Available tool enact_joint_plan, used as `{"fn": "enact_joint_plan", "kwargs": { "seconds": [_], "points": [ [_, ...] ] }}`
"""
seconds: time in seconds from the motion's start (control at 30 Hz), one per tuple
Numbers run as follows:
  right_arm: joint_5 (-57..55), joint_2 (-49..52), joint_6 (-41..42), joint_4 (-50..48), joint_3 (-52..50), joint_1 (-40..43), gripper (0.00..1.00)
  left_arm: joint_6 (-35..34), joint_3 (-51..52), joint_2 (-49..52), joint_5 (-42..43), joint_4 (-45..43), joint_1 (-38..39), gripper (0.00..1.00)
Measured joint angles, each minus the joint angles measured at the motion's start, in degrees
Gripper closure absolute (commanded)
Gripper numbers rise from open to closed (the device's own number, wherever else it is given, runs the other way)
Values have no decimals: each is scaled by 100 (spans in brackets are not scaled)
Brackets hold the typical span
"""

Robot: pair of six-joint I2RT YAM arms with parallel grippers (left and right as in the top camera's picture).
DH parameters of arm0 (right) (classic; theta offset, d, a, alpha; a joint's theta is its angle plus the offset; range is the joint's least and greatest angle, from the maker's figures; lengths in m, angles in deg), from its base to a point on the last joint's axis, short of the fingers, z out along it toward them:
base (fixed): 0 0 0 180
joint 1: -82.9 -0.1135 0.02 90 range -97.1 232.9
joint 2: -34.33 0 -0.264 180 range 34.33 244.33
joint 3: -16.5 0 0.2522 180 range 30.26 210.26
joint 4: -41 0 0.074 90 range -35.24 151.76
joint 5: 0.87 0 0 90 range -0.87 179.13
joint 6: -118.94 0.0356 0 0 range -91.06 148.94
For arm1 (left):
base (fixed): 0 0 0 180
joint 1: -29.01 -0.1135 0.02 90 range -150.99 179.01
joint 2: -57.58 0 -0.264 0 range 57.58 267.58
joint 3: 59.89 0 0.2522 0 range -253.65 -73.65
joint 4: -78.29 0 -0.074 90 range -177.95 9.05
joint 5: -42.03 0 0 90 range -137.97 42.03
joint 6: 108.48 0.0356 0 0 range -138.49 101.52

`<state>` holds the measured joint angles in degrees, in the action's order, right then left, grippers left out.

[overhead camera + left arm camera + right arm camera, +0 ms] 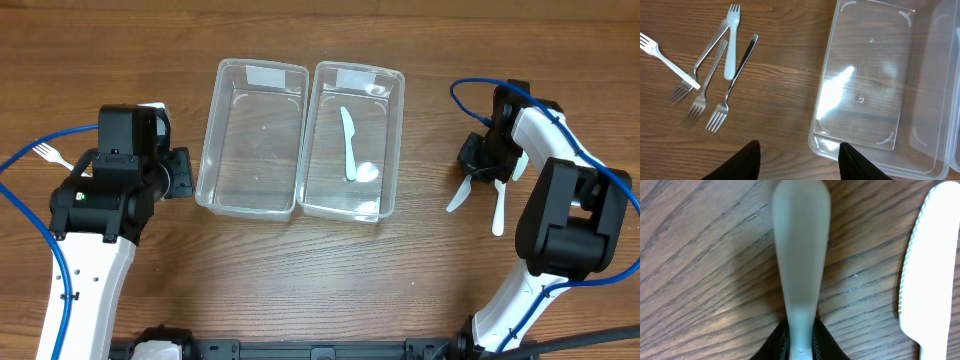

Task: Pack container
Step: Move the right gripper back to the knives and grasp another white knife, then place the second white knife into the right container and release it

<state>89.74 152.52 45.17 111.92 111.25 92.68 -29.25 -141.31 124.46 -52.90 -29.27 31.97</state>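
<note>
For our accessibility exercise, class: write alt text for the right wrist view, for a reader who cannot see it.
The right gripper pinches the end of a pale plastic utensil handle lying on the brown wooden table. A white plastic serrated knife lies beside it, apart.

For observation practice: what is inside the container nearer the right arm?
A white knife lies on the container floor. Clear walls cover nothing.
</note>
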Motion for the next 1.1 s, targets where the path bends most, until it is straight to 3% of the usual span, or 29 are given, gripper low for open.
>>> {"fn": "enact_joint_plan", "kwargs": {
  "seconds": [0.07, 0.57, 0.9, 1.1],
  "points": [
    [2, 0, 17, -7, 0, 0, 96, 0, 0, 0, 0, 0, 0, 49],
    [50, -208, -129, 409, 299, -216, 96, 0, 0, 0, 0, -37, 0, 49],
    [70, -2227, -387, 903, 1856, -2035, 96, 0, 0, 0, 0, -44, 0, 49],
    [136, -1799, -426, 839, 1926, -3200, 96, 0, 0, 0, -2, -44, 0, 49]
  ]
}}
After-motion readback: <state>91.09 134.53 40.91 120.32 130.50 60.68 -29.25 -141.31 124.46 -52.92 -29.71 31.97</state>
